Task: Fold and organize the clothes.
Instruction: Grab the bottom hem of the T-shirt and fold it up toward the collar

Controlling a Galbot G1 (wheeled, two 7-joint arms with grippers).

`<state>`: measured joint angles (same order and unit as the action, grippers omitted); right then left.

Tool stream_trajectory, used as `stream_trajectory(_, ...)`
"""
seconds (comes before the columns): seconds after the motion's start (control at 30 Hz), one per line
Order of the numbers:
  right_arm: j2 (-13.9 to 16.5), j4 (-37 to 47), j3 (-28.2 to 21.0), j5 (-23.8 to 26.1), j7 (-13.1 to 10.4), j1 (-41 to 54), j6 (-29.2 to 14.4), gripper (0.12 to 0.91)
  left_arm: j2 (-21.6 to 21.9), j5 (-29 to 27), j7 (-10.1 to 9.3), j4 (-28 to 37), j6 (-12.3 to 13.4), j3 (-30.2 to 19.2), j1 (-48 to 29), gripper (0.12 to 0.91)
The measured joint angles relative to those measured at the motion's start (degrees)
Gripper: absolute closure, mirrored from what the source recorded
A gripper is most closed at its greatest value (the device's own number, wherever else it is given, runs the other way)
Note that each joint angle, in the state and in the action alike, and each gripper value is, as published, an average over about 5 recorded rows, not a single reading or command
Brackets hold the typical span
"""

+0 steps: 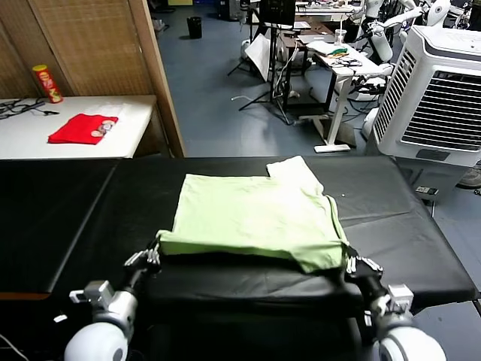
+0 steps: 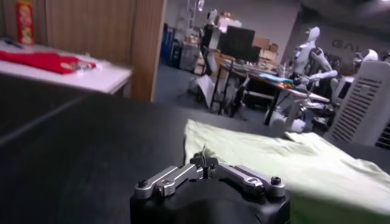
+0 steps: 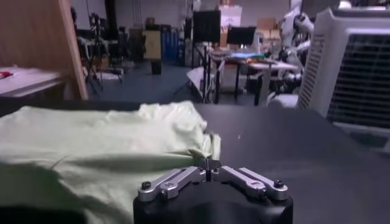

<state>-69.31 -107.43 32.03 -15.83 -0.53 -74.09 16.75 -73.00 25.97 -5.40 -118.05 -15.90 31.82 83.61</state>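
Black cloth covers the counter (image 1: 68, 210). Left end effector (image 1: 152, 256) and right end effector (image 1: 353, 263) each pinch a near corner of the green shirt (image 1: 255, 214), which lies half folded in the middle. Far left, on a white table (image 1: 22, 139), lie a red garment (image 1: 83, 128) and a can (image 1: 46, 83). A big fan unit (image 1: 440, 98) stands far right.

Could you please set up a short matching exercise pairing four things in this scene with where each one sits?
Things:
1. green shirt
2. left gripper
3. right gripper
4. red garment

Places:
A. on the white side table, far left
B. shut on the shirt's near left corner
C. spread on the black table, partly folded
D. shut on the shirt's near right corner

Pairs: 1-C, 2-B, 3-D, 4-A
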Motion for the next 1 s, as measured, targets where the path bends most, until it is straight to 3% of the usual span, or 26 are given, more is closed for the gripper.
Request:
stream_trajectory(0.2, 0.8, 5.4, -2.8, 0.8, 0.1, 4.5, -1.1, 0.903, 0.6, -2.8, 0.12, 4.7, 0.5, -2.2, -3.6, 0.904)
stream_trajectory(0.33, 1.3, 5.6, -3.0, -0.5, 2.0, 4.8, -0.1, 0.855, 1.1, -3.9, 0.10, 7.9, 0.8, -3.4, -6.1, 0.904)
stream_trajectory(0.43, 1.9, 3.5, -2.3, -0.8, 3.0, 3.3, 1.0, 0.718, 1.3, -3.9, 0.09, 9.4, 0.2, -3.9, -7.8, 0.904)
stream_trajectory(0.57, 2.6, -0.7, -0.9, -0.8, 2.7, -0.4, 2.0, 0.501, 1.4, -3.9, 0.21, 9.8, -1.0, -4.0, -8.2, 0.873)
stream_trajectory(0.73, 3.1, -4.8, 0.6, -0.9, 2.1, -6.0, 1.9, 0.265, 2.6, -4.0, 0.73, 8.7, -1.8, -4.0, -6.4, 0.630)
stream_trajectory(0.93, 2.6, -5.8, 0.8, -0.9, 1.9, -10.6, 2.3, 0.231, 4.6, -2.1, 0.98, 6.9, -2.9, -3.7, -3.3, 0.316)
stream_trajectory(1.0, 2.3, -5.8, 0.6, -0.8, 1.9, -11.3, 2.3, 0.255, 4.8, -1.5, 1.02, 6.5, -3.4, -3.6, -2.4, 0.264)
